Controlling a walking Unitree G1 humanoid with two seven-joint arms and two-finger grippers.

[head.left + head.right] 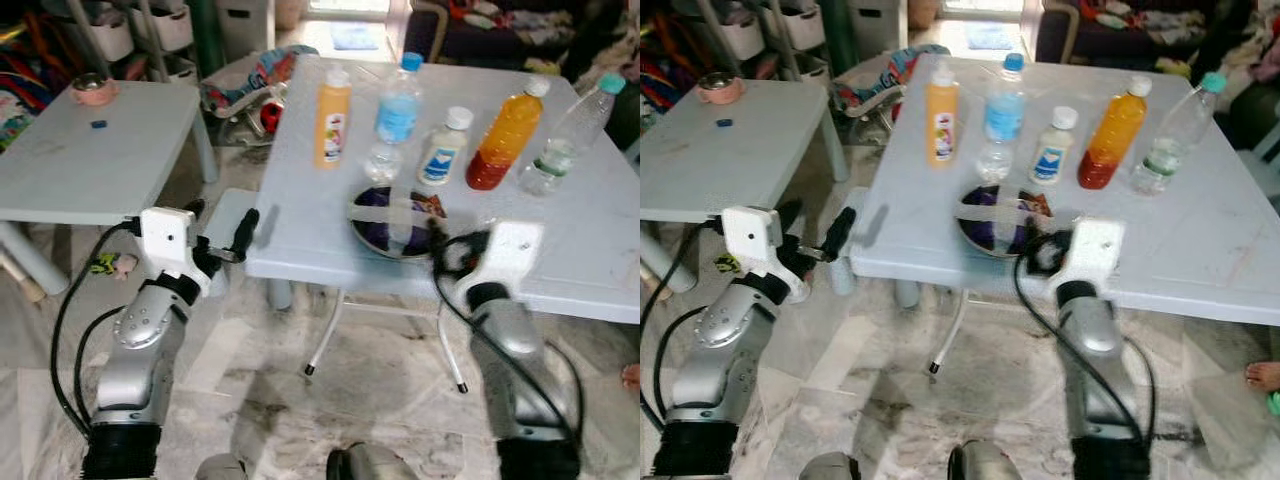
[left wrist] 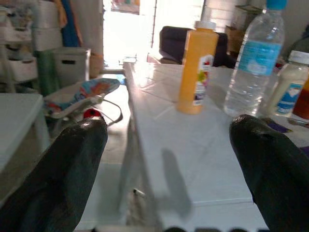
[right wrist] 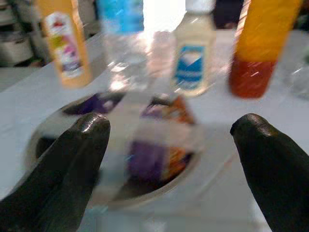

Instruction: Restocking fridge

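Bottles beyond bowl | right gripper spread, facing bowl

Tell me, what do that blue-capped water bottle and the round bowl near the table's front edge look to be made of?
The water bottle looks like thin clear plastic: you see the table through it, under a glossy blue label. The bowl seems to be shiny metal, probably steel, going by its bright reflective rim, though blur leaves that uncertain.

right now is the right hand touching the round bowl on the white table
Apart. Right wrist view shows the open right hand short of the round bowl, fingers clear of its rim.
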